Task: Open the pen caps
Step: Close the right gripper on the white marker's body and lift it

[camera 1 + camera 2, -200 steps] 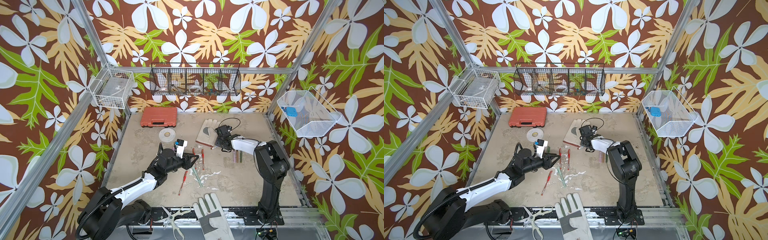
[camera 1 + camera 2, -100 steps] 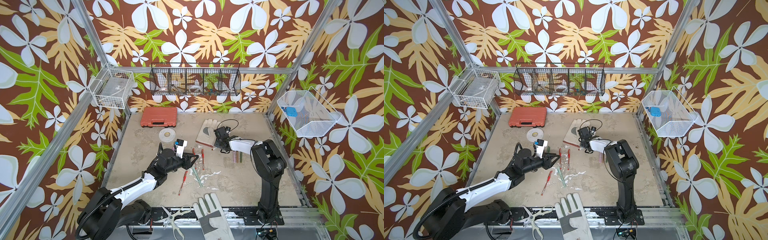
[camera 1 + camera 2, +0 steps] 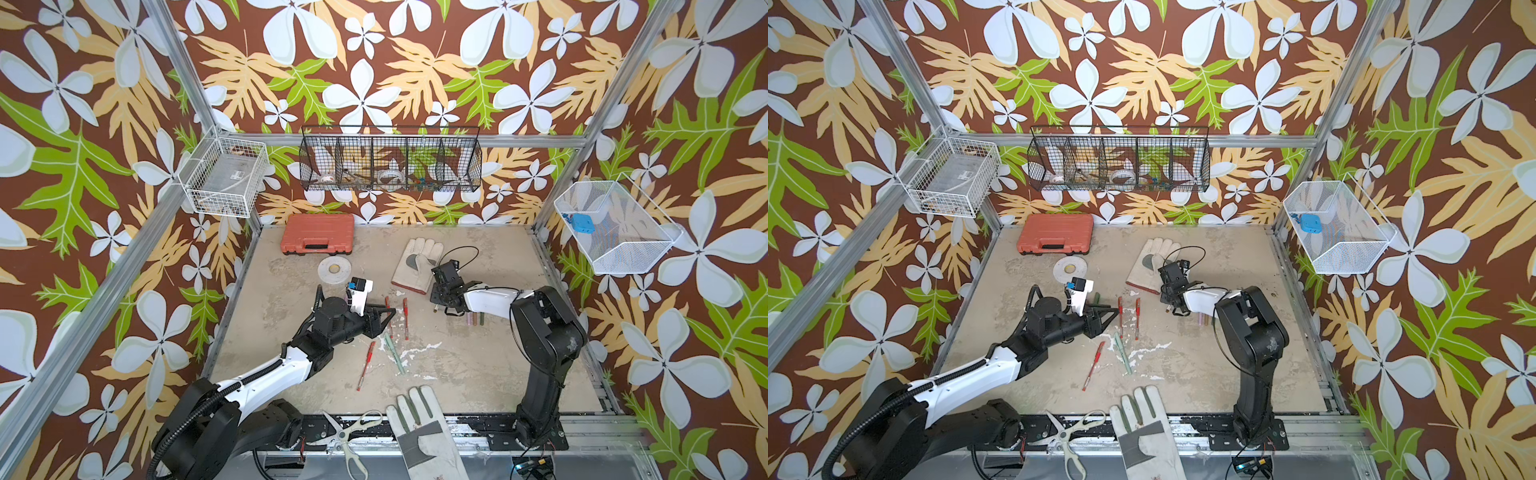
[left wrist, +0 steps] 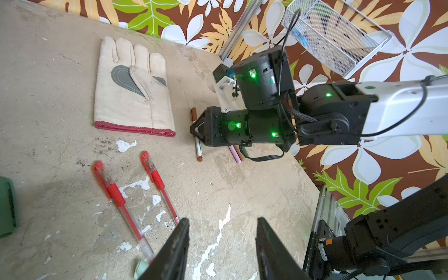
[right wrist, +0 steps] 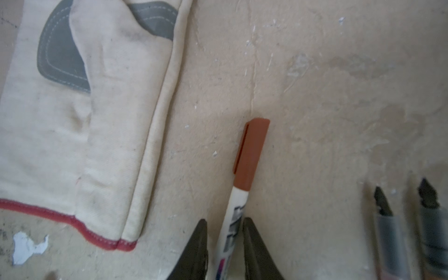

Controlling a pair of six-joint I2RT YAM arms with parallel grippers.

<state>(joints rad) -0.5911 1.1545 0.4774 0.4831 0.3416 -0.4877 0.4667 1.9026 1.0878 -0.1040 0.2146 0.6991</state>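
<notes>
My right gripper (image 5: 224, 225) is low over the table, partly open around the barrel of the white marker (image 5: 234, 206), which lies flat. Its brown cap (image 5: 252, 150) is on and sticks out past the fingertips. In both top views this gripper (image 3: 436, 305) sits just in front of the upper glove. My left gripper (image 4: 221, 232) hangs open and empty above the table, beside two capped red pens (image 4: 114, 191). A third red pen (image 3: 365, 365) and a mint pen (image 3: 394, 353) lie nearer the front. Two uncapped pens (image 5: 385, 218) lie beside the marker.
A work glove (image 3: 415, 262) lies just left of the marker, another glove (image 3: 419, 432) and scissors (image 3: 349, 432) at the front edge. An orange case (image 3: 318, 239) and a tape roll (image 3: 333, 268) sit at the back left. Wire baskets (image 3: 390, 164) hang on the walls.
The right gripper's jaws have closed in on the white marker's barrel, and that gripper has moved slightly lower. The left arm has not moved.
</notes>
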